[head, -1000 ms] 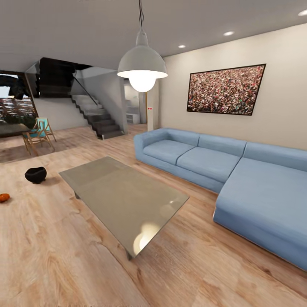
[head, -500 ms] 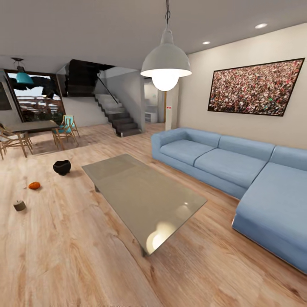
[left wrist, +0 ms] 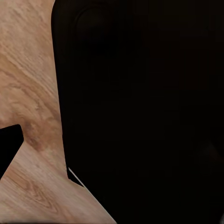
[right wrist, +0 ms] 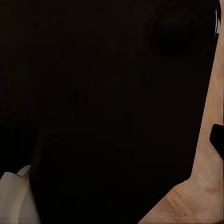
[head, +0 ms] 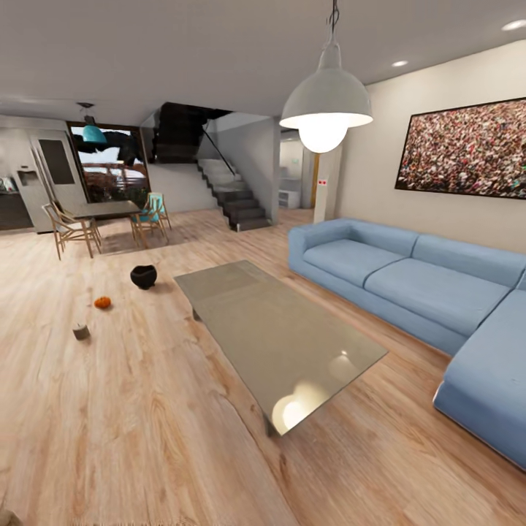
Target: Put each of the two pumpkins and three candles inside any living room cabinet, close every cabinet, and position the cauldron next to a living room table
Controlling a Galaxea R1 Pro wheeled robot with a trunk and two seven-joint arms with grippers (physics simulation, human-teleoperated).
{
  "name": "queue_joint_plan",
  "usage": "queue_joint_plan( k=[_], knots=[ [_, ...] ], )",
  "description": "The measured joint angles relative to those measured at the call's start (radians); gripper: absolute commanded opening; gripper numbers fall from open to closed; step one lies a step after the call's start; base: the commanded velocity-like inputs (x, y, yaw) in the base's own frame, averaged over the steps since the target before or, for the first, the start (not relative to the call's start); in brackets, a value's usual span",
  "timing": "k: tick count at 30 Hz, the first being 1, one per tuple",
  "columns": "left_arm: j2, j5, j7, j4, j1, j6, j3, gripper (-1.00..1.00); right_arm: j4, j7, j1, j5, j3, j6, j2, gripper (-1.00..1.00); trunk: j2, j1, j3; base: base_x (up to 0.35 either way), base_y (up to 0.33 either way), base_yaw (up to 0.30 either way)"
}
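In the head view the black cauldron (head: 144,276) sits on the wood floor just beyond the far left corner of the glossy grey-olive table (head: 277,332), a short gap away from it. One orange pumpkin (head: 102,302) lies on the floor left of and nearer than the cauldron. A stubby beige candle (head: 81,332) stands on the floor a little nearer still. A dark kitchen cabinet is partly in view at the far left edge. Both wrist views show a dark part of the robot over wood floor (left wrist: 28,93).
A blue sectional sofa (head: 409,281) runs along the right wall beside the table. A white pendant lamp (head: 326,109) hangs over the table. A dining table with chairs (head: 102,219), a fridge (head: 36,183) and a staircase (head: 237,197) stand at the back. Open floor lies to the left.
The head view has swung to the left, so everything has shifted right in the picture. The candle and the fridge have come into view. No object itself has moved.
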State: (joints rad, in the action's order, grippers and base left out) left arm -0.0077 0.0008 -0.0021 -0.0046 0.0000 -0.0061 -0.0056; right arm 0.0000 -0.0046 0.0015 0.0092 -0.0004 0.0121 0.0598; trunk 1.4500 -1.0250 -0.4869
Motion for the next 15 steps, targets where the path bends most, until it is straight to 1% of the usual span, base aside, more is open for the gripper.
queue_joint_plan(
  k=[15],
  knots=[
    [0.0, 0.0, 0.0, 0.0, 0.0, 0.0, 0.001, 1.0, 0.0, 0.0, 0.0, 0.0, 0.002, -0.001, 0.002, 1.0, 0.0, 0.0, -0.01, 0.0, 0.0, 0.272]
  ],
)
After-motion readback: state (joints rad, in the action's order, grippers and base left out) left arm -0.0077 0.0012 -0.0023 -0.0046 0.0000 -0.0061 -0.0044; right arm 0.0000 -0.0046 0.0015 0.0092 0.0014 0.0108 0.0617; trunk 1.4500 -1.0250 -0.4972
